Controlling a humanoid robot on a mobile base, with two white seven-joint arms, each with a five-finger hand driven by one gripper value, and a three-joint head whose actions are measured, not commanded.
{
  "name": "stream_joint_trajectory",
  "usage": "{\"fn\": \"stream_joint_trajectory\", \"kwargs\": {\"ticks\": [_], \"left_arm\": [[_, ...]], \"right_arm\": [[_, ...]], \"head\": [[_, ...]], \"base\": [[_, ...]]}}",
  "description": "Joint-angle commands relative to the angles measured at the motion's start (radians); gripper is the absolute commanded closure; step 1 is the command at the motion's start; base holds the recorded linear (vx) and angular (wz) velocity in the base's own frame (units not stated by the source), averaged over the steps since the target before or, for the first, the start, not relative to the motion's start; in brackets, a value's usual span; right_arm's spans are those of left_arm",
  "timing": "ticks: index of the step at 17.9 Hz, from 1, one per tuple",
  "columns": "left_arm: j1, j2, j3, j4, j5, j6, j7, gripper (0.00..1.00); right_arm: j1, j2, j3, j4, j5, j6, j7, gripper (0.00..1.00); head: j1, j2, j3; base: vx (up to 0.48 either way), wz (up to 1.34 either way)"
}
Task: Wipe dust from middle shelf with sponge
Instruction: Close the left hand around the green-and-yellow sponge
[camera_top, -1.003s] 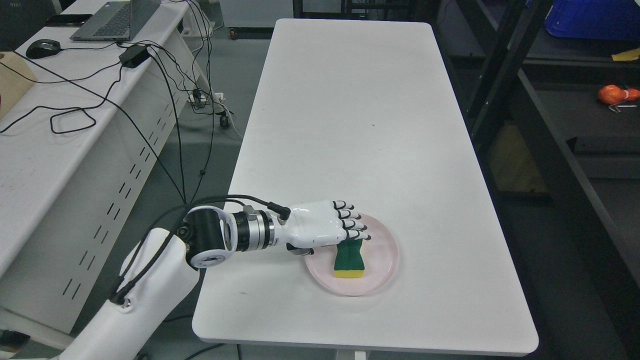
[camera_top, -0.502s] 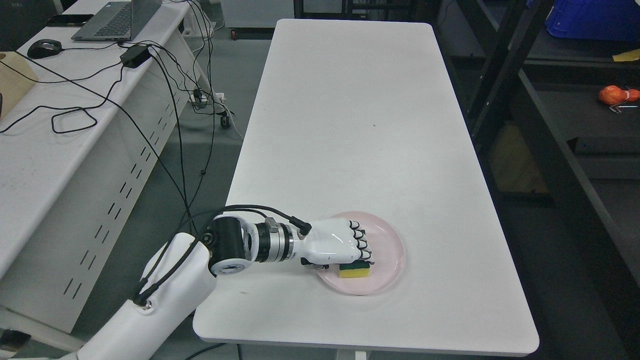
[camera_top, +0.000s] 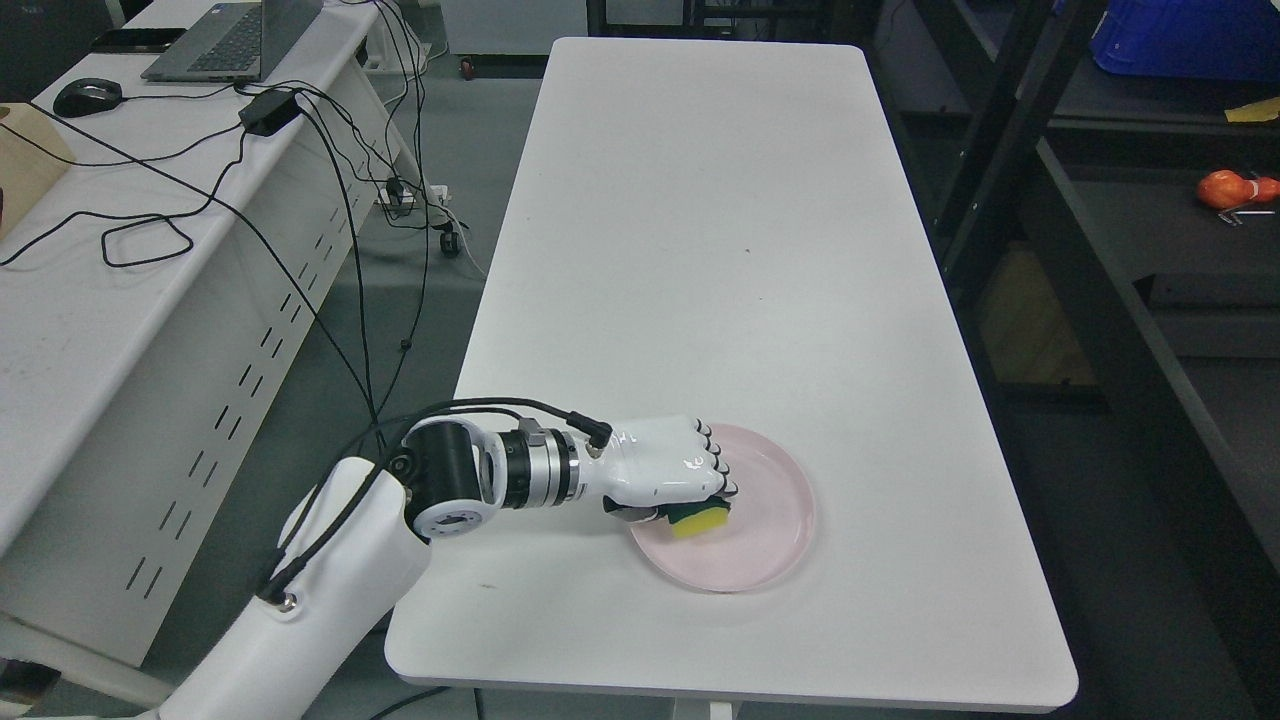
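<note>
- One hand (camera_top: 668, 472), the left, is in view, its arm coming in from the lower left over the near-left corner of the tabletop (camera_top: 720, 250).
- Its fingers (camera_top: 716, 470) are curled down and clenched around the sponge (camera_top: 698, 519), knuckles up, thumb tucked underneath on the near side.
- Only the sponge's near end shows below the fist: a yellow body with a dark green scouring layer on top; the rest is hidden by the hand.
- Whether the sponge touches the plate (camera_top: 760, 540) or is raised just above it cannot be told.
- Pink and round, the plate sits near the tabletop's near edge, a little left of the middle, and the hand overlaps its left part.
- Black shelving (camera_top: 1120, 300) stands past the tabletop's right edge; an orange object (camera_top: 1228, 188) lies on one of its shelves, and a blue bin (camera_top: 1190, 40) sits higher up.
- Past the left edge stands a white desk (camera_top: 110, 300) carrying a laptop (camera_top: 230, 40), a mouse (camera_top: 86, 97) and trailing black cables (camera_top: 330, 190).
</note>
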Motion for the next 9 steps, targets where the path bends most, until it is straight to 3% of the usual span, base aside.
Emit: {"fn": "stream_joint_trajectory", "kwargs": {"ticks": [1, 3, 7, 9], "left_arm": [[0.057, -0.032, 0.178, 0.011, 0.217, 0.001, 0.005, 0.92], [0.087, -0.044, 0.231, 0.017, 0.370, 0.004, 0.014, 1.00], [0.143, -0.203, 0.467, 0.023, 0.616, 0.021, 0.043, 1.00], [0.148, -0.203, 0.537, 0.023, 0.722, 0.048, 0.090, 1.00]], "right_arm": [[0.000, -0.017, 0.000, -0.017, 0.000, 0.000, 0.000, 0.00], [0.000, -0.017, 0.000, -0.017, 0.000, 0.000, 0.000, 0.00], [0.000, -0.017, 0.000, -0.017, 0.000, 0.000, 0.000, 0.00], [0.000, -0.017, 0.000, -0.017, 0.000, 0.000, 0.000, 0.00]], "head": [[0.0000, 0.000, 0.000], [0.0000, 0.000, 0.000], [0.0000, 0.000, 0.000], [0.0000, 0.000, 0.000]], "base": [[0.000, 0.00], [0.000, 0.00], [0.000, 0.00], [0.000, 0.00]]}}
